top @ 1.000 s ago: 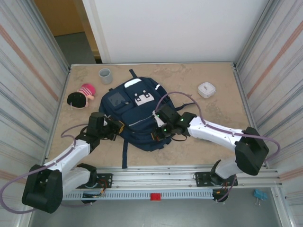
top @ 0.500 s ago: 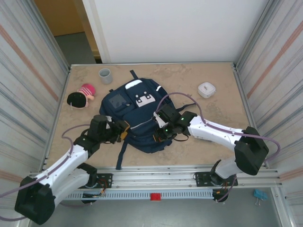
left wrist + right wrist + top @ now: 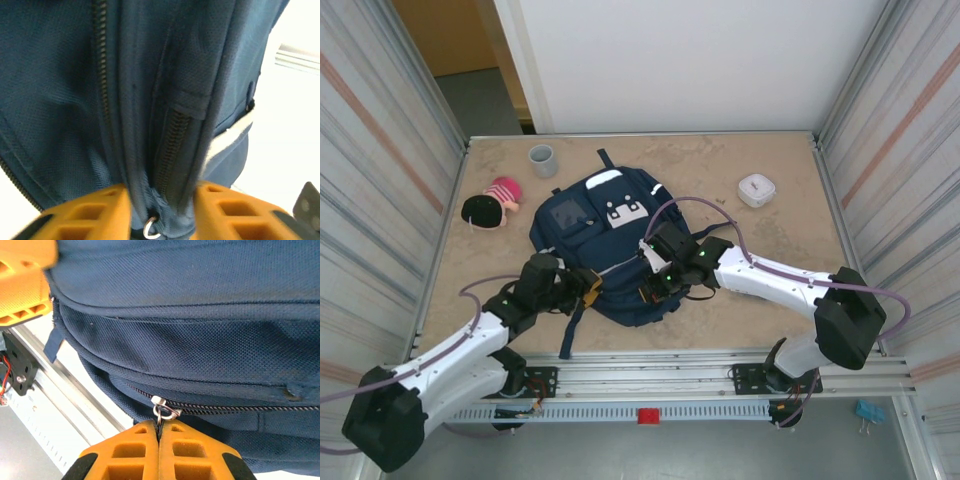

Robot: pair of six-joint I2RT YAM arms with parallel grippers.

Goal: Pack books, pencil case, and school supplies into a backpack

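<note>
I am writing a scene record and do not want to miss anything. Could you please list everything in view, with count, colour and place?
backpack: one, navy blue with white patches, middle of the table
zipper pull: one, silver, on the backpack's near side
cup: one, grey, far left corner
soft toy: one, pink and black, left of the backpack
small box: one, white, far right
table: one, beige
clip: one, blue, on the floor, near right
arms: two, white and black, reaching from the near edge
left pincer: one, orange, closing on a backpack fold
right pincer: one, orange, closed on the zipper pull
</note>
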